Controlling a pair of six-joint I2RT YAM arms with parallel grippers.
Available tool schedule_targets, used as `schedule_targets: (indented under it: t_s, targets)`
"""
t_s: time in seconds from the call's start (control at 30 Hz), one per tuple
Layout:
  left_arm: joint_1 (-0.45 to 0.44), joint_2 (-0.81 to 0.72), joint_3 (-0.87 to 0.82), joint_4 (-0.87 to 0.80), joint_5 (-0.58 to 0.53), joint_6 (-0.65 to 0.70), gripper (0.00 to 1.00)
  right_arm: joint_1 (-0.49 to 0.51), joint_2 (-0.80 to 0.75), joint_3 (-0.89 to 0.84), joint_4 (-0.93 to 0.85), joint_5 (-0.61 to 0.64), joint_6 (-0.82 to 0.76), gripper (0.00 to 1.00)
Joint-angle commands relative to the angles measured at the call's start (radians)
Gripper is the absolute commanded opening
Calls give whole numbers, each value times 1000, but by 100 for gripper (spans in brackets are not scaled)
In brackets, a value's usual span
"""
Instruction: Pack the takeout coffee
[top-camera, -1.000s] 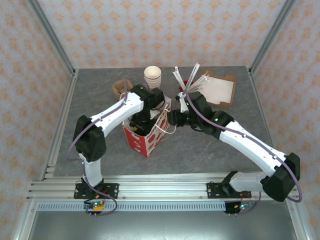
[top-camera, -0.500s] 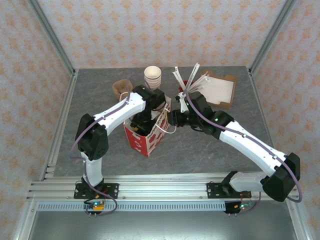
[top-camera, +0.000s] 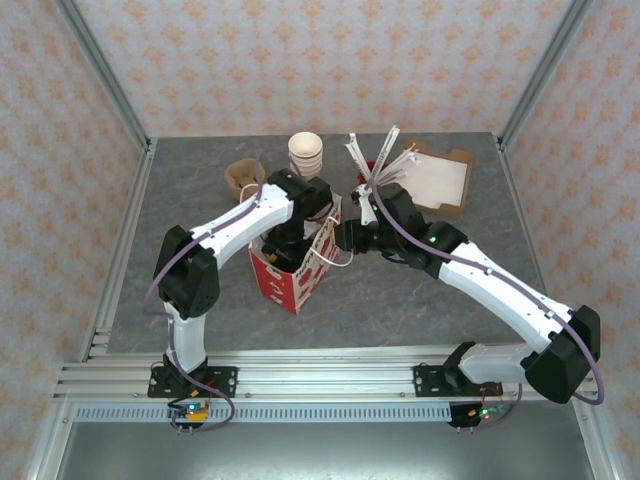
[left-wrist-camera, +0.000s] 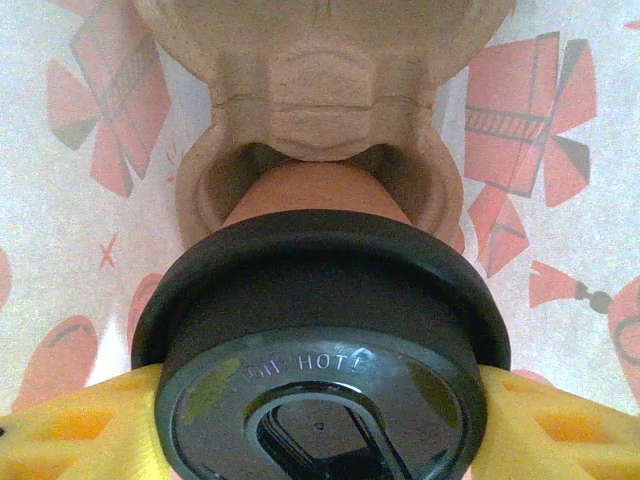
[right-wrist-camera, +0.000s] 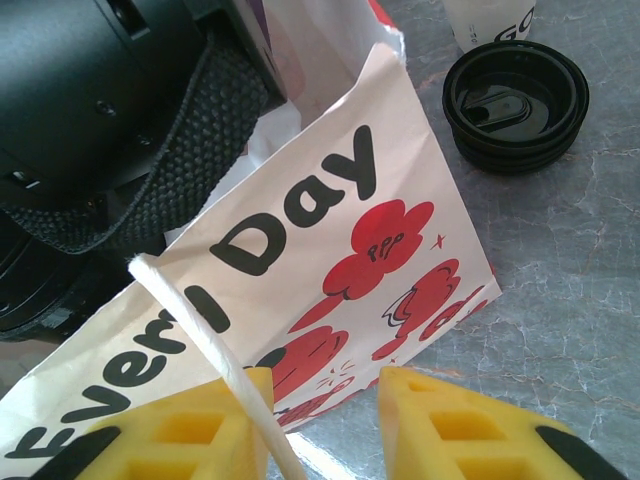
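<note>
Placement is the step in hand. The left gripper (left-wrist-camera: 320, 440) is closed on the takeout coffee (left-wrist-camera: 320, 330), with a yellow finger pressed to each side of the black lid, and the cup hangs inside the red-and-white bag (top-camera: 290, 280). That bag stands near the middle of the table (top-camera: 400, 300), a little toward the left edge. In the left wrist view the cup's tan body points down at a pulp cup carrier (left-wrist-camera: 320, 90) lying in the bag. Its base sits at the mouth of one round socket, but whether it is fully seated I cannot tell, since the lid hides the lower part.

The right gripper (right-wrist-camera: 320, 400) sits at the bag's rim on the side facing the right edge. Its fingers stand apart, and the white cord handle (right-wrist-camera: 200, 320) runs along the inner face of one of them without being pinched. It appears to be steadying the bag's mouth.

Just beyond the bag, toward the far edge, lie loose black lids (right-wrist-camera: 515, 105) and a stack of lidless cups (top-camera: 306, 155).

As I judge it, the next move calls for letting go of the cup where it is. The left fingers should then lift clear through the opening. The bag walls are soft, so a slanted withdrawal could snag the paper or tip the cup.
</note>
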Motion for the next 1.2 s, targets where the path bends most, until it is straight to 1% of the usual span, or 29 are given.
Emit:
schedule_targets:
  t_s: [0.0, 0.73, 1.17]
  targets:
    - [7, 37, 21, -3, -26, 17, 32, 2, 9, 23, -9, -3, -2, 34]
    - [14, 91, 72, 8, -45, 14, 31, 11, 26, 12, 3, -10, 10, 34]
    - [17, 137, 75, 18, -28, 20, 31, 16, 31, -1, 9, -11, 16, 34]
